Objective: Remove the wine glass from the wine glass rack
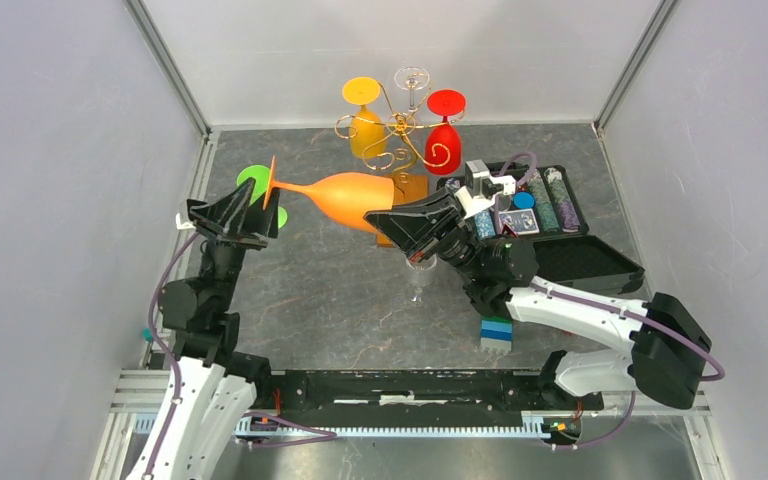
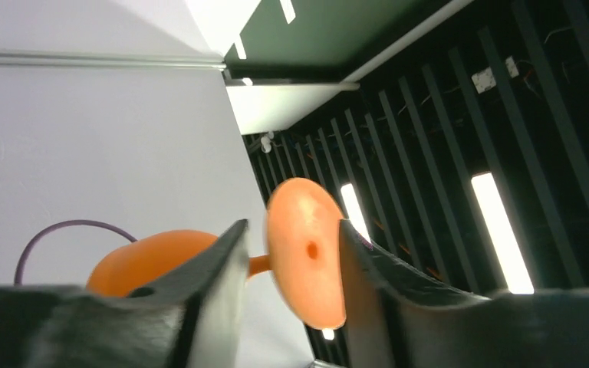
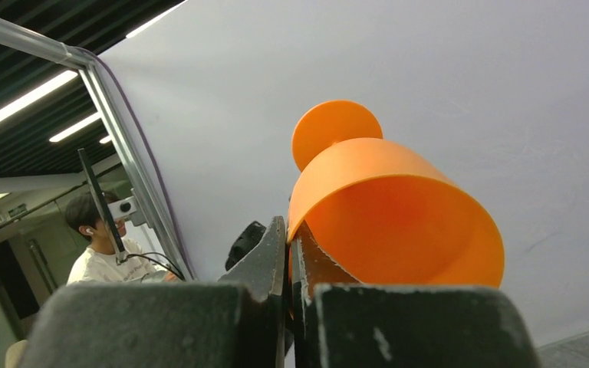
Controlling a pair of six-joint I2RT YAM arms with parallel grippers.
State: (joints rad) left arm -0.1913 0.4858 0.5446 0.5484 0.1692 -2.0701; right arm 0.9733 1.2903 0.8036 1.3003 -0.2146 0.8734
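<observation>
Right gripper clenched on glass rim; left gripper spread round foot. Risk: drop through rim-pinch slip.

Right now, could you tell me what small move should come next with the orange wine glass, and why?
Probably open the left gripper further: it sits open around the foot of the orange wine glass, while the right gripper pinches the bowl rim.
</observation>
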